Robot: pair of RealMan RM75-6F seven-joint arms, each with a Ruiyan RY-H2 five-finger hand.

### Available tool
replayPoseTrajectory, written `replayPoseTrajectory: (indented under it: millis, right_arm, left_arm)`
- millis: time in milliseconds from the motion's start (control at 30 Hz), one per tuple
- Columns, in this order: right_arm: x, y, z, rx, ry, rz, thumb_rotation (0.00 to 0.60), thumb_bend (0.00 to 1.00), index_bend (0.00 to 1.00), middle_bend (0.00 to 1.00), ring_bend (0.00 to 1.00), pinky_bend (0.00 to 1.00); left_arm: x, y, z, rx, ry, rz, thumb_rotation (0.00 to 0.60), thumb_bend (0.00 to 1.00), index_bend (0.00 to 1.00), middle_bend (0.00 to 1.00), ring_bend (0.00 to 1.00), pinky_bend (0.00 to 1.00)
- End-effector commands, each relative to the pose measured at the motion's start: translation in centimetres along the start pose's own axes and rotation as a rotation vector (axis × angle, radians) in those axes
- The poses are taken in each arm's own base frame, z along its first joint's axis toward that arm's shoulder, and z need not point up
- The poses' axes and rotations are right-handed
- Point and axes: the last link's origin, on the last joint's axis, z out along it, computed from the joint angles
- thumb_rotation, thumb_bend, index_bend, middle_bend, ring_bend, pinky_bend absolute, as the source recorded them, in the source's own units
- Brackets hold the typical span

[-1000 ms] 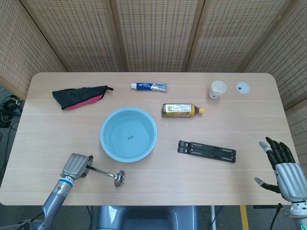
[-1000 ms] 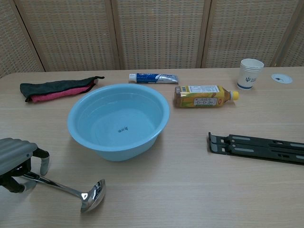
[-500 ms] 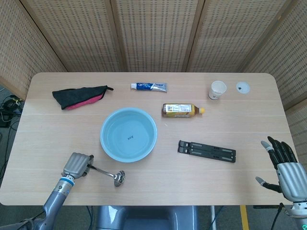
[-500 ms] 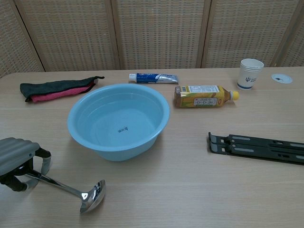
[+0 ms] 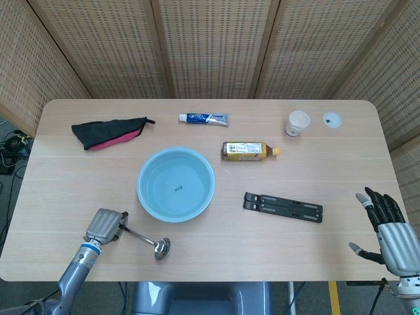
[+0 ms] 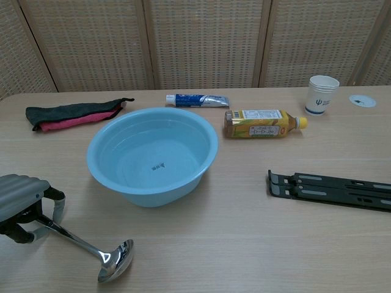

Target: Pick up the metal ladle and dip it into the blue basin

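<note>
- Your left hand [image 6: 21, 204] sits at the near left corner of the surface [image 5: 328, 167] with its fingers curled around the handle end of the metal ladle [image 6: 91, 250]; the ladle's bowl lies low by the surface, just in front of the blue basin [image 6: 153, 155] and apart from it
- The basin stands upright in the middle left, open side up, with a small dark mark on its floor (whether it holds water you cannot tell from these views)
- Between the ladle and the basin's near wall lies only bare surface; the basin rim stands higher than the ladle's bowl
- Around the basin: a black and pink cloth [image 5: 108, 132] at the far left; a toothpaste tube [image 5: 203, 119] lying behind the basin; a yellow-labelled bottle [image 5: 248, 151] on its side just right of the rim; a black folded stand [image 5: 283, 207] lying flat to the right; a paper cup [image 5: 298, 123] upright at the far right, with a small white disc [image 5: 332, 119] beside it
- Your right hand [image 5: 390, 233] is well apart at the near right edge, fingers spread, holding nothing
- Against half a second ago, the ladle has swung; its bowl now lies nearer the front edge and the handle runs more steeply from your left hand; the grip and everything else stay as they were
</note>
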Motion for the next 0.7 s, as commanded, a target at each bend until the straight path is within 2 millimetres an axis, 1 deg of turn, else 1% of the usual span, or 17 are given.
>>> replayPoseTrajectory:
  millis: [33, 300, 433, 700]
  right_arm:
    - [0.0, 0.0, 0.0, 0.001, 0.000, 0.000, 0.600, 0.00, 0.00, 0.00, 0.00, 0.00]
    - [0.0, -0.1, 0.0, 0.001, -0.001, 0.000, 0.600, 0.00, 0.00, 0.00, 0.00, 0.00]
    - [0.0, -0.1, -0.1, 0.001, 0.000, 0.000, 0.600, 0.00, 0.00, 0.00, 0.00, 0.00]
    - [0.0, -0.1, 0.0, 0.001, -0.001, -0.001, 0.600, 0.00, 0.00, 0.00, 0.00, 0.00]
  left_arm:
    - [0.4, -0.1, -0.1, -0.003, 0.010, -0.008, 0.600, 0.68, 0.71, 0.98, 0.96, 1.00]
    - [2.7, -0.1, -1.0, -0.039, 0.055, -0.035, 0.600, 0.73, 0.76, 0.98, 0.96, 1.00]
    - [4.2, 0.0, -1.4, -0.055, 0.083, -0.036, 0.600, 0.74, 0.81, 0.98, 0.96, 1.00]
    - [6.7, 0.6, -1.7, -0.078, 0.113, -0.044, 0.600, 0.74, 0.85, 0.98, 0.96, 1.00]
